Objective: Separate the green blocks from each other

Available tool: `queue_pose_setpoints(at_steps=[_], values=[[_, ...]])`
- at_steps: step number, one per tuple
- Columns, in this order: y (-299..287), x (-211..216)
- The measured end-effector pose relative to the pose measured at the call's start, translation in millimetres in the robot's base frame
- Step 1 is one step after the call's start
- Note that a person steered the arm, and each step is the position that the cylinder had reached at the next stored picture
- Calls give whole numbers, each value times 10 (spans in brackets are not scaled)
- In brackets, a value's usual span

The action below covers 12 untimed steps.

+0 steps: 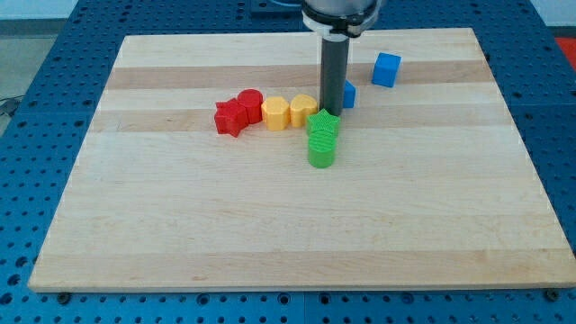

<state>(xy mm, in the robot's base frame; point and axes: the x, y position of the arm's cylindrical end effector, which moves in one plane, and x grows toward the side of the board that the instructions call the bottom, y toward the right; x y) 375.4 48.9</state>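
Note:
Two green blocks touch each other near the board's middle: a green star-like block (323, 125) above and a green cylinder (321, 150) just below it. My tip (330, 112) stands right behind the upper green block, at its top edge, touching or nearly touching it. The rod (335, 74) rises straight up from there.
A row lies left of my tip: red star (231, 117), red cylinder (249, 103), yellow block (275, 113), yellow block (302, 110). A blue block (348, 94) is partly hidden behind the rod. A blue cube (386, 69) sits at upper right. The wooden board (288, 225) rests on a blue pegboard.

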Motion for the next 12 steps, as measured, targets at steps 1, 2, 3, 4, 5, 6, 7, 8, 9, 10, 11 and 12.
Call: queue_pose_setpoints(at_steps=[1, 2, 3, 4, 5, 6, 7, 8, 9, 10, 11, 12], values=[[334, 69], [907, 428], [354, 1464], [-22, 1675], [-600, 1684], [-870, 1212], [-993, 964], [-844, 753], [-694, 605], [-680, 509], [-590, 414], [-590, 414]])
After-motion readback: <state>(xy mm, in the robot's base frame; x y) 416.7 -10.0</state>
